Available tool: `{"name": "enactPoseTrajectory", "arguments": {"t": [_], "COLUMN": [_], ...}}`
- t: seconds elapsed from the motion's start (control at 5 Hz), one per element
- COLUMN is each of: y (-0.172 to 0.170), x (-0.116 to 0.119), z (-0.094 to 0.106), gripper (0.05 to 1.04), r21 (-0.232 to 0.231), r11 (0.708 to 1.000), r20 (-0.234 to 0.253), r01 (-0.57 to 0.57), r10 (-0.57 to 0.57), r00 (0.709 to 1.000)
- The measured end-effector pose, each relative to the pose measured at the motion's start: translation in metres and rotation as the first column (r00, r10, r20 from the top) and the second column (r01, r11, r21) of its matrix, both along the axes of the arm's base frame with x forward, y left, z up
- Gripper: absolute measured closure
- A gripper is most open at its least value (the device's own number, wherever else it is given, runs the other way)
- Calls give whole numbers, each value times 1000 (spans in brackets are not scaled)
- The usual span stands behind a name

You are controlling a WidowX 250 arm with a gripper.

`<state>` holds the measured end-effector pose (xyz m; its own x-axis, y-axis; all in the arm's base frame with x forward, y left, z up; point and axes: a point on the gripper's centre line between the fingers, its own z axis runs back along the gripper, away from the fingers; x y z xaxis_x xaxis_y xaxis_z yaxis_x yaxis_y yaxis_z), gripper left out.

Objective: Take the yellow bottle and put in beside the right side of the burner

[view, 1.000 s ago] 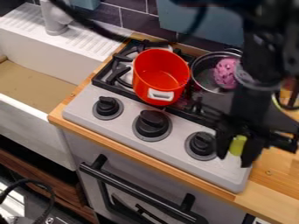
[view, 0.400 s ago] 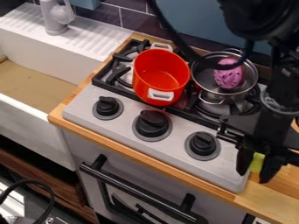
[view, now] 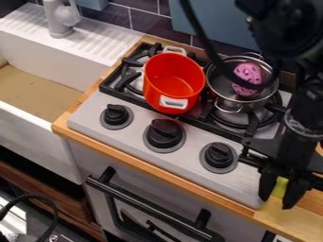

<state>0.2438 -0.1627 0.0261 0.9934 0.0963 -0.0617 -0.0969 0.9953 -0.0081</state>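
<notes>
The black gripper (view: 276, 202) hangs low at the lower right, over the wooden counter just right of the stove's front right corner. Between its two fingers is the yellow bottle (view: 279, 187), with the gripper shut on it; only a yellow-green piece shows, and the arm covers the rest. The stove's right burner (view: 272, 111) lies up and to the left of the gripper, partly under the metal pot. I cannot tell whether the bottle touches the counter.
An orange-red pot (view: 174, 85) stands on the left burner. The metal pot (view: 221, 87) beside it holds a pink object (view: 247, 75). Several black knobs line the stove front (view: 189, 146). The wooden counter (view: 291, 224) runs along the right, the white sink (view: 60, 71) at the left.
The gripper has moved right and down with the yellow bottle, from over the stove's right front edge to the counter side. The metal pot and pink object, partly covered before, now show more fully.
</notes>
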Motion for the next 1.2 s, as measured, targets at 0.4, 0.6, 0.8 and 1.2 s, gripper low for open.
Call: {"name": "enactPoseTrajectory", "arguments": {"t": [0.4,0.6,0.8,1.2], "y": [-2,2,5,4], "x": [8,11,11,12], "z": [-6,-8,-12,-15], "gripper": [811,811,811,477], "r21": [-57,-163,-214,-142], "r11": [998,982,969,975], "r20": [-59,-97,-101,-54], "r01": [-39,-98,-126,-170], "r10": [36,82,107,164], "r00": [998,992,989,985]}}
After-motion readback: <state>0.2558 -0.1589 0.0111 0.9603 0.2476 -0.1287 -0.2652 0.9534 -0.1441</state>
